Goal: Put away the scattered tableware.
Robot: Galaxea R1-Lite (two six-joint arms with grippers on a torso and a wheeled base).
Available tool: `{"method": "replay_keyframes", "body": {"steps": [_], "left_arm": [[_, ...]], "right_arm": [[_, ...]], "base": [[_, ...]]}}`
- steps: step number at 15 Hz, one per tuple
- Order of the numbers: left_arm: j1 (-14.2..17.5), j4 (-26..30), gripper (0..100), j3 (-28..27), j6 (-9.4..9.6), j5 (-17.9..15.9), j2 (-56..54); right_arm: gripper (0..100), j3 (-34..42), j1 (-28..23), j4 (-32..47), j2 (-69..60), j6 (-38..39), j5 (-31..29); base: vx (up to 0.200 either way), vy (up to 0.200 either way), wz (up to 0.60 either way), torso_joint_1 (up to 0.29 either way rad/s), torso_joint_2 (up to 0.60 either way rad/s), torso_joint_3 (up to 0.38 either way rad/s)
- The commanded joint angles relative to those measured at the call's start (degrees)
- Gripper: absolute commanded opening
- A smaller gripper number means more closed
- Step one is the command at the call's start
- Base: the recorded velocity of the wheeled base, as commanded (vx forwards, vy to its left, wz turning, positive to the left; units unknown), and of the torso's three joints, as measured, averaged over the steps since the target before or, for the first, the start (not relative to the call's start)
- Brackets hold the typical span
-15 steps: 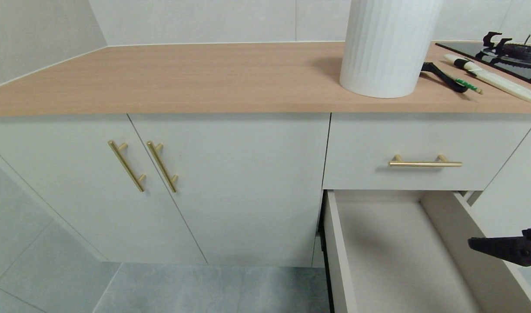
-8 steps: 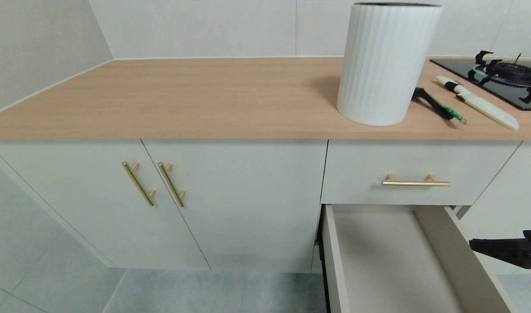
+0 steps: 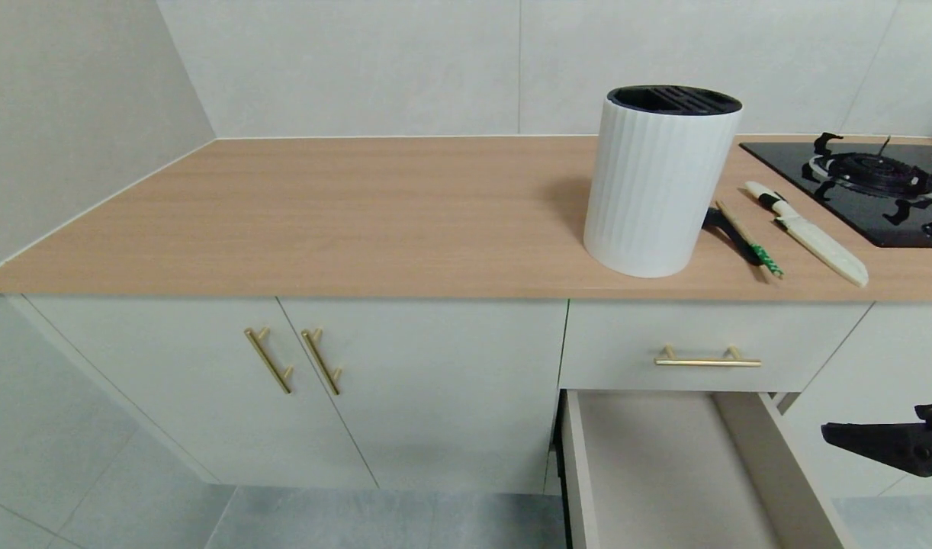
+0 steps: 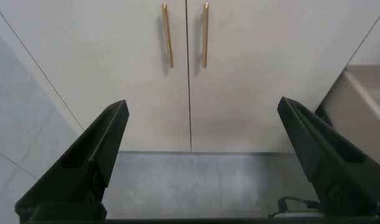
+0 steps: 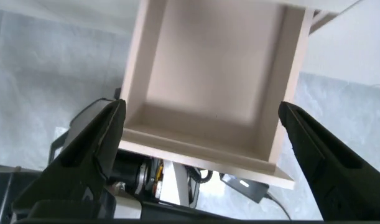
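Near open drawer, right tool held level, jaws wide.

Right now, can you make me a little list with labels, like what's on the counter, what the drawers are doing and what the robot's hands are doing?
Counter: white ribbed holder, upright; beside it a black-handled tool, chopsticks and a white knife, lying flat.
Stove: at the counter's right end.
Top drawer: shut.
Lower drawer: pulled out.
Left gripper: open, facing the cabinet doors.
Right gripper: open, over the lower drawer.
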Motion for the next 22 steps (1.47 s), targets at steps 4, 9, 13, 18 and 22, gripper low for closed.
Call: {"method": "replay_keyframes", "body": {"steps": [4,9,13,18,22], "left_arm": [[0.02,-0.01,100,0.01,-0.01,0.00,0.02],[0.02,-0.01,100,0.01,-0.01,0.00,0.02],[0.02,-0.01,100,0.01,-0.01,0.00,0.02],[0.02,-0.01,100,0.01,-0.01,0.00,0.02],[0.02,-0.01,100,0.01,-0.01,0.00,0.02]], "right_arm": [[100,0.67,-0.16,-9.17,2.49,-3.17,-2.63],[100,-16.56,-9.57,-9.79,18.40,-3.17,-3.07],[100,-18.58,-15.37,-11.81,26.40,-3.17,-2.45],[100,-18.31,-17.56,-19.54,32.20,-3.08,-2.45],[100,-18.31,-17.48,-22.27,33.87,-2.82,-2.63]], "base": [[0.000,0.000,0.00,0.107,-0.21,-0.116],[0.000,0.000,0.00,0.000,0.00,0.000],[0.000,0.000,0.00,0.000,0.00,0.000],[0.000,0.000,0.00,0.000,0.00,0.000],[0.000,0.000,0.00,0.000,0.00,0.000]]}}
